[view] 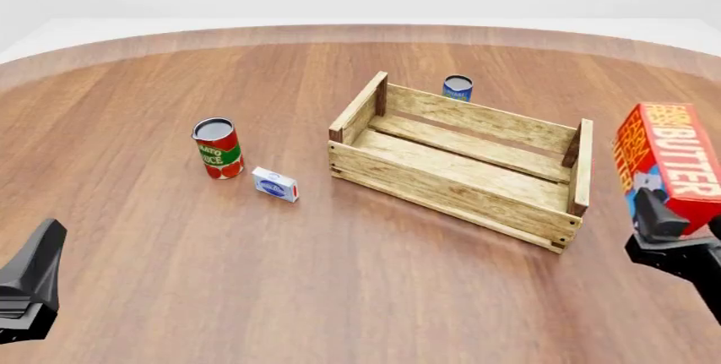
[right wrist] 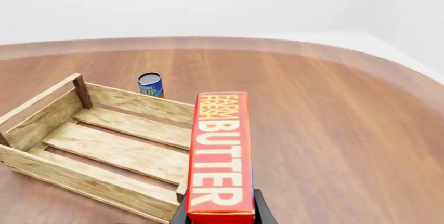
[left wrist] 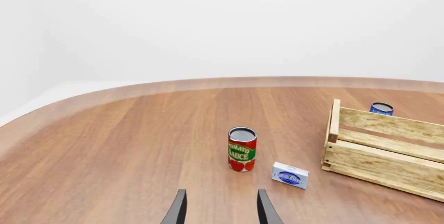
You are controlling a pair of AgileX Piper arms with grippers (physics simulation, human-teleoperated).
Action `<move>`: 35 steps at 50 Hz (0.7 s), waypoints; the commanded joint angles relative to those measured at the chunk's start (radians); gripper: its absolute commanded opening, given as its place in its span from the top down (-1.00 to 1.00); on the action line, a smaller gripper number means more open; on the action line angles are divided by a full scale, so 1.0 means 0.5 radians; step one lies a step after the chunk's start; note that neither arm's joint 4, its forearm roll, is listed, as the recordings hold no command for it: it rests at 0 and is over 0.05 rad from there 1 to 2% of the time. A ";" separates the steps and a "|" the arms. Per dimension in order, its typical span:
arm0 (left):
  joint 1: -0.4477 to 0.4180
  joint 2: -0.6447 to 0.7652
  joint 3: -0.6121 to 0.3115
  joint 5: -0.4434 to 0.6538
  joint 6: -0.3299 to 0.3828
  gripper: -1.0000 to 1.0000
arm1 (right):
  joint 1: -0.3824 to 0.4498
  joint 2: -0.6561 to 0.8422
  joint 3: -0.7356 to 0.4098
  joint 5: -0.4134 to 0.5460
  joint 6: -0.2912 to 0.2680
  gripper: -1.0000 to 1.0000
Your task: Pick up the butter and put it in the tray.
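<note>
1. Red-orange butter (view: 673, 157) carton is clamped in the right end effector (view: 673, 230), lifted off the tabletop (view: 338, 279) just beyond the tray's right end.
2. Slatted wooden tray (view: 451, 188) sits at the tabletop's centre, nothing inside it.
3. Left end effector (left wrist: 220, 208) hangs low at the near left, fingers spread with nothing between them.
4. Tomato sauce can (view: 218, 148) stands left of the tray, a small white-and-blue box (view: 275, 184) just beside it.
5. Blue can (view: 457, 87) stands behind the tray's far wall.
</note>
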 commanded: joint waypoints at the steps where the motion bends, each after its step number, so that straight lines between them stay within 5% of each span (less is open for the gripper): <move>1: 0.000 0.000 0.000 0.000 0.000 -1.00 | 0.076 -0.226 -0.124 0.255 0.019 1.00; 19: 0.000 0.000 0.000 0.000 0.000 -1.00 | 0.234 -0.399 -0.337 0.598 0.003 1.00; 35: 0.000 0.000 0.000 0.000 0.000 -1.00 | 0.317 -0.236 -0.483 0.580 -0.032 1.00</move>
